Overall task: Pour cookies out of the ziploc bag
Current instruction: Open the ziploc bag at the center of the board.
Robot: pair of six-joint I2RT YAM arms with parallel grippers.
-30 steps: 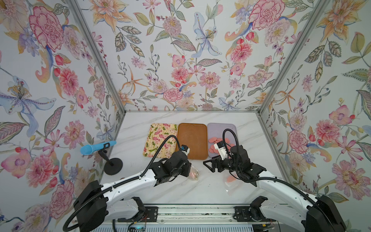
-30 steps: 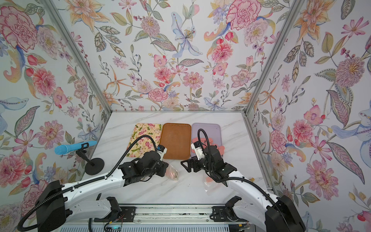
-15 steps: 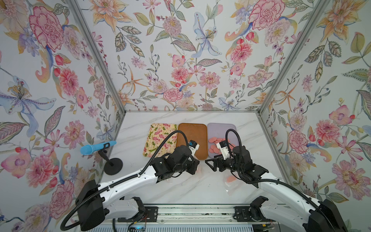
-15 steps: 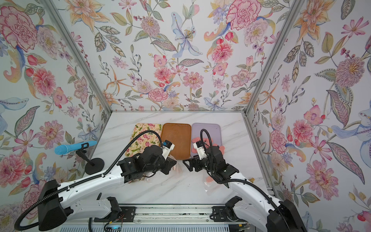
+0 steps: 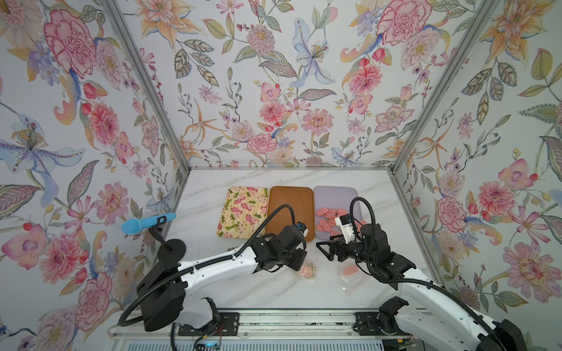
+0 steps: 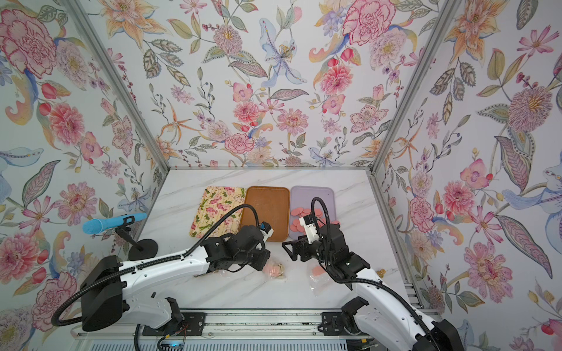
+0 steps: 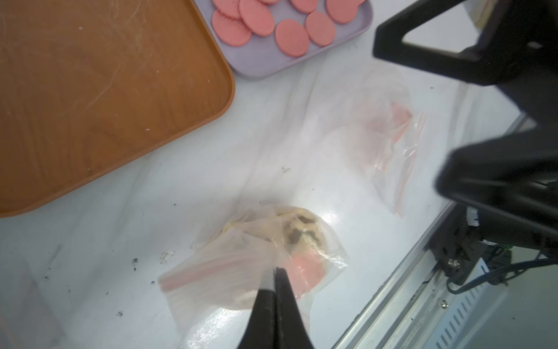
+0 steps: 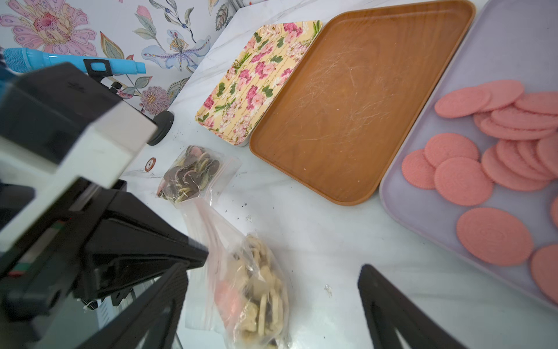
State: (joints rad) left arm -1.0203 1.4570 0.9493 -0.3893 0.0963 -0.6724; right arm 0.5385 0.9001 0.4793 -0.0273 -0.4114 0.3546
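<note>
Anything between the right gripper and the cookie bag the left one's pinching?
Nothing visible. The open right gripper faces the ziploc bag across bare marble table. The shut left gripper pinches the bag's film from the far side, out of that path.

Lavender tray (image 8: 513, 45) and pink cookies (image 8: 462, 181) — cut off by the view's edge.

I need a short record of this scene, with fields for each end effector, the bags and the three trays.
left end effector: shut on the cream-cookie bag
right end effector: open, holding nothing
cream-cookie bag: held up over the table, cookies inside
clear bag: on the table, nearly empty
lilac tray: holds pink cookies
brown tray: no cookies
floral tray: no cookies seen
</note>
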